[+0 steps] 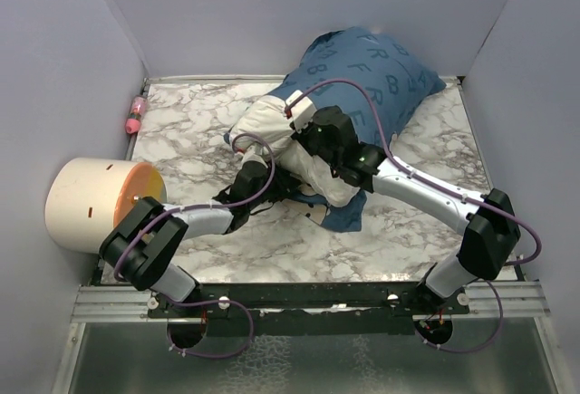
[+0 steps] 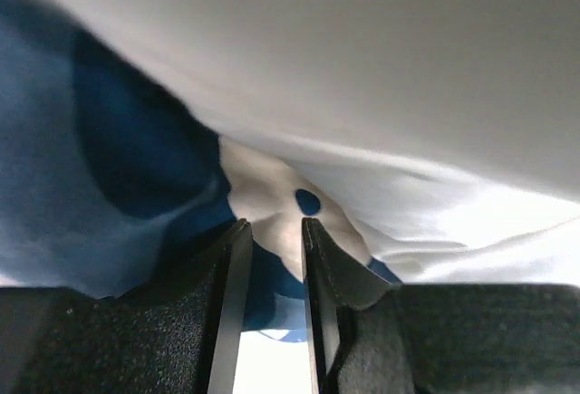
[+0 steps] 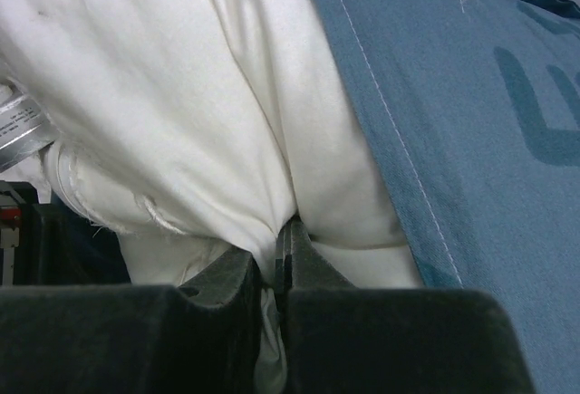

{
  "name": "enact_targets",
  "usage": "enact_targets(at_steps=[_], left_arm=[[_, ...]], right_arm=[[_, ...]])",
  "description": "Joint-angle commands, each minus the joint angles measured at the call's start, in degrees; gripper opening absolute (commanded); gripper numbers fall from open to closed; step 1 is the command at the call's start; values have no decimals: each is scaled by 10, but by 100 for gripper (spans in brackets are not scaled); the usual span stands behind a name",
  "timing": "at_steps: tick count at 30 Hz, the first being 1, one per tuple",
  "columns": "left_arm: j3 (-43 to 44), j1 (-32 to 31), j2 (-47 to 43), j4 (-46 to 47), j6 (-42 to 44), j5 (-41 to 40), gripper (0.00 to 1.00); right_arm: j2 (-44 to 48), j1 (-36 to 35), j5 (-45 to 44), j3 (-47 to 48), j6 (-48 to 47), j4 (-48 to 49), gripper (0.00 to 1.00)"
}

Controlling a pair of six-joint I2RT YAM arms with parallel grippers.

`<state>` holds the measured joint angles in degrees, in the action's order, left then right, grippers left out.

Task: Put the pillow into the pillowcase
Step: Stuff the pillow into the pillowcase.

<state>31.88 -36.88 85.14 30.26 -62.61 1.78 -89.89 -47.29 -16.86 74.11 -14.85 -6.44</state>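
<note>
Pinching the pillow (image 3: 181,95), the right tool (image 3: 283,238) sits beside the pillowcase (image 3: 471,140).

The plump white cloth pillow (image 3: 181,95) is matt and creased. The floppy blue printed cloth pillowcase (image 3: 471,140) is matt, with stitched seams.

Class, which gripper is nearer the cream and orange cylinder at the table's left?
Left. The left gripper is right of the cylinder, at the pillow; the right gripper pinches the pillow farther right.
</note>
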Motion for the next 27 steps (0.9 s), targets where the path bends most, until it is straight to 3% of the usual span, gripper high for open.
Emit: enact_targets(at_steps=[1,4,9,11,14,18,20,24,27], left_arm=[[6,0,28,22,-14,-64,31],[36,0,60,25,-4,-52,32],[73,0,135,82,-32,-27,41],[81,0,158,108,-46,-28,47],[86,0,170,125,-56,-45,62],[111,-1,180,100,-41,-69,69],[135,-1,200,58,-36,-69,64],[114,-3,224,54,-62,-69,34],[90,-4,225,65,-67,-76,22]], right_arm=[[33,26,-20,19,6,76,1],[35,28,-16,15,10,81,1],[40,29,-12,12,16,82,1],[43,29,-9,10,18,82,1],[46,30,-7,8,18,81,1],[47,30,-4,5,25,83,1],[47,30,-5,5,28,86,1],[51,35,-18,11,26,89,1],[53,41,-16,14,25,90,1]])
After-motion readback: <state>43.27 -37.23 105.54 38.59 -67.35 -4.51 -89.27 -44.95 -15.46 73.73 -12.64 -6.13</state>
